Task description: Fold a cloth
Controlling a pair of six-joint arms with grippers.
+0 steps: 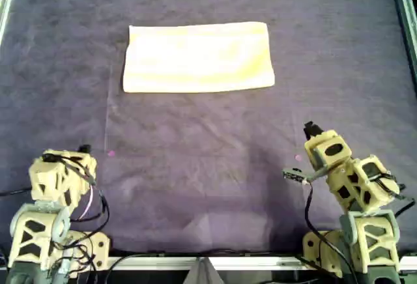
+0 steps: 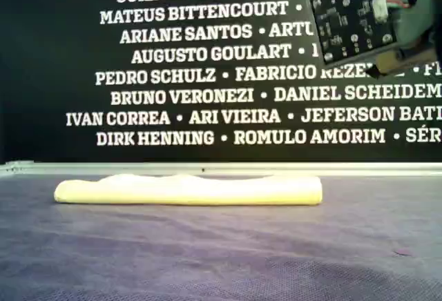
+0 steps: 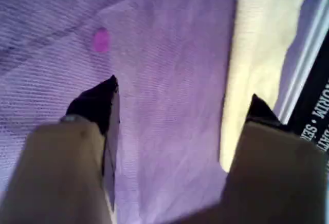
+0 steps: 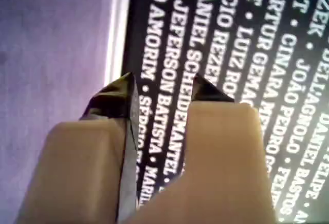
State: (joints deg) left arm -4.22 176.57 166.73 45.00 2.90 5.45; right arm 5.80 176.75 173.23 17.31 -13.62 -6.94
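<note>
- Overhead view: I see no writing here. One pale yellow folded fabric cloth [image 1: 197,57] lies flat in a long rectangle on the dark purple felt table cover [image 1: 215,167], toward the far edge and a little left of centre in this view.
- I count two tan lattice-bodied arms, both at the near edge and well apart from the cloth. The left gripper [image 1: 83,148] sits tucked low at the overhead view's lower left; the right gripper [image 1: 311,129] is at the lower right, pointing toward the far edge.
- Exterior view: a black banner with white names [image 2: 207,73] reads "GUILHERME JURASZEK", "AUGUSTO GOULART", "BRUNO VERONEZI", "DIRK HENNING", "ROMULO AMORIM". The cloth lies low along the felt below it. A dark circuit board [image 2: 353,18] hangs at the exterior view's upper right.
- Left wrist view: the jaws stand wide apart, holding nothing, above bare felt; the cloth lies beyond them.
- Right wrist view: the jaws are parted by a narrow gap, empty, aimed at the banner.
</note>
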